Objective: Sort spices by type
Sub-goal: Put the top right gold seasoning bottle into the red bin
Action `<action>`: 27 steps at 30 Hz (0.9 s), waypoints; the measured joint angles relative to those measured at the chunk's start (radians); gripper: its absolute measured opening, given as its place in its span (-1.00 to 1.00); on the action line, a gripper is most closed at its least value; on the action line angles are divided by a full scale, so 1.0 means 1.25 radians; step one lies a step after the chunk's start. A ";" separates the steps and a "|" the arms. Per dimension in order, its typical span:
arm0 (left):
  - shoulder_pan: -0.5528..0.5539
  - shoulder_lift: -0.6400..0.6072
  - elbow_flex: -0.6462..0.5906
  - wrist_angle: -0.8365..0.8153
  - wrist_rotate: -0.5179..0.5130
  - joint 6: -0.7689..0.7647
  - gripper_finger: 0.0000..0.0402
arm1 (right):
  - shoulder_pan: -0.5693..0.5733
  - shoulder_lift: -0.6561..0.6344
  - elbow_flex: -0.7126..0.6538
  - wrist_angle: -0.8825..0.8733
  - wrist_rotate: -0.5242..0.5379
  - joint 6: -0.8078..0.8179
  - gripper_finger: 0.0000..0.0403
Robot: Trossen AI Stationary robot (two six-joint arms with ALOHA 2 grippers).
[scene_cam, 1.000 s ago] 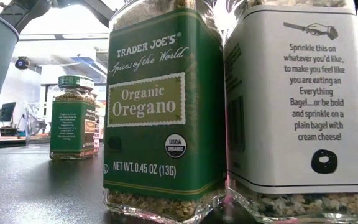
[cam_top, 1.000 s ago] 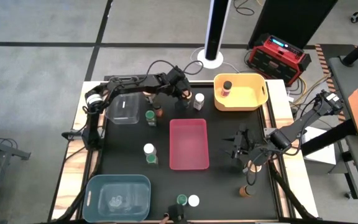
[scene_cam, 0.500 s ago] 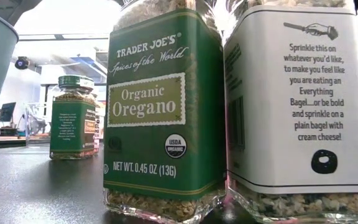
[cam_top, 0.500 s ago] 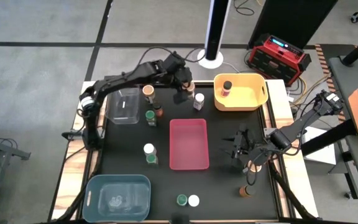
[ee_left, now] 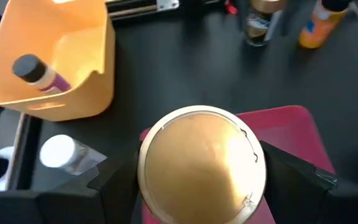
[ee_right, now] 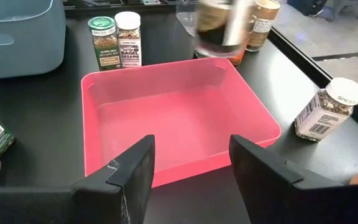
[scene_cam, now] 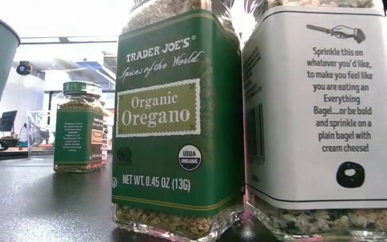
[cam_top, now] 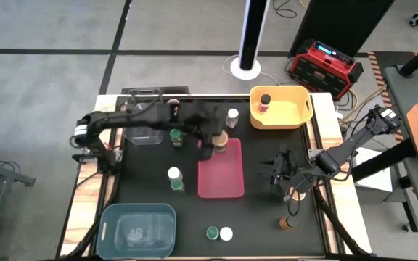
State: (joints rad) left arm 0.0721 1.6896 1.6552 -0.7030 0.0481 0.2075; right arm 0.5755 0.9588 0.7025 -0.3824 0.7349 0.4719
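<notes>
My left gripper (cam_top: pixel 215 142) is shut on a spice jar with a gold-orange lid (ee_left: pixel 201 165), above the far end of the pink bin (cam_top: pixel 220 177). The right wrist view shows this jar (ee_right: pixel 219 28) blurred beyond the bin's far rim. My right gripper (cam_top: pixel 280 174) is open and waits just right of the pink bin (ee_right: pixel 166 134). Other jars stand upright on the table: white-lidded (cam_top: pixel 232 116), green-lidded (cam_top: pixel 175 135), a white and green pair (cam_top: pixel 174 179), and a green and white pair (cam_top: pixel 218 233). My left gripper pinches the jar between its two fingers, one on each side just under the lid's rim (ee_left: pixel 143 183). The fingers (ee_left: pixel 114 183) come from above, pointing down. The jar is upright and lifted clear, over the pink bin's far end (ee_left: pixel 291 118).
A yellow bin (cam_top: pixel 300 116) at the far right holds a dark-lidded jar (cam_top: pixel 265 99). A clear bin (cam_top: pixel 144 125) sits far left, a blue bin (cam_top: pixel 138 228) near left. A brown jar (cam_top: pixel 287 222) stands near right. The oregano jar (scene_cam: pixel 177 121) and the bagel-seasoning jar (scene_cam: pixel 324 114) fill the low view.
My left gripper has risen from among the jars at the far edge, then swung toward the near edge. It has carried the gold-lidded jar to above the pink bin's far end. My right arm has kept still.
</notes>
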 joint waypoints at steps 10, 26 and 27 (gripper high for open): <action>-0.147 -0.122 -0.259 0.161 -0.170 -0.155 0.30 | 0.000 0.000 0.000 0.005 -0.002 0.010 -0.01; -0.060 0.003 -0.286 0.171 -0.179 -0.166 0.30 | 0.000 0.000 -0.003 0.005 -0.004 0.023 -0.01; -0.057 0.007 -0.286 0.171 -0.178 -0.161 0.30 | 0.000 0.000 -0.003 0.005 -0.004 0.023 -0.01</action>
State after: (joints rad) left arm 0.0008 1.6985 1.2972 -0.4887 -0.1740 0.0063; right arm 0.5758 0.9592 0.6983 -0.3763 0.7296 0.5007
